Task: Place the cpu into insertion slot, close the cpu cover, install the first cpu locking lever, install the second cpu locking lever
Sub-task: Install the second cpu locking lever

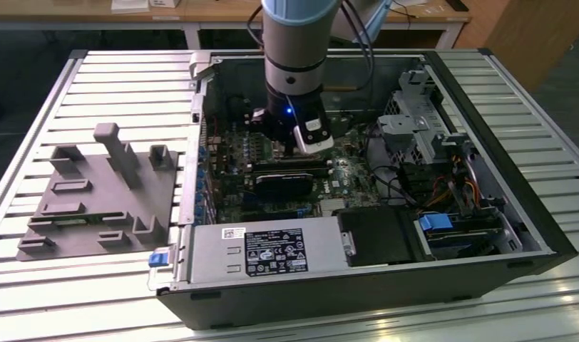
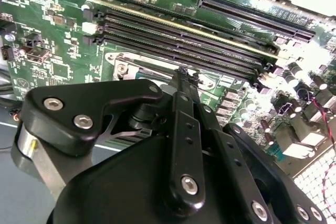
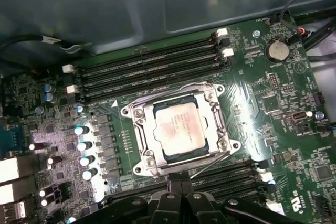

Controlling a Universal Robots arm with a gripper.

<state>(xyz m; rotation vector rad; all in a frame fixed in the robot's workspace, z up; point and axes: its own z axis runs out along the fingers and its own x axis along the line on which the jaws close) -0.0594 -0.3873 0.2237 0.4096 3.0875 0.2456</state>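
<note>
One grey moulded fixture block (image 1: 99, 196) with upright pegs lies on the slatted metal table (image 1: 70, 285), well apart from the black gripper (image 1: 287, 146) toward the exterior view's left. One open black computer case (image 1: 366, 292) fills the middle of the table, and the single arm reaches down into it, its gripper low over the green motherboard (image 1: 351, 182). Nearer the camera than the gripper sits one grey power-supply box (image 1: 266, 249) — and toward the exterior view's right, one silvery drive cage (image 1: 418, 121) and a bundle of cables (image 1: 460, 189).

In the first wrist view there is one small flat square cpu with a pale silvery-tan top (image 3: 178, 128), lying in the square insertion slot with its silvery rim (image 3: 227, 144), just ahead of the gripper (image 3: 179, 192). The thin silvery cpu cover frame (image 3: 148, 141) lies flat around the chip, which shows through its window. Two banks of long black memory slots flank the socket — four slots in the far bank (image 3: 147, 69); the near bank (image 3: 231, 174) is partly hidden by the gripper, so its count is unclear. One round coin battery (image 3: 276, 51) sits beyond the far bank.

In the second wrist view the gripper's black linkage (image 2: 184, 145) blocks most of the socket. Its fingers are drawn close together, holding nothing.
</note>
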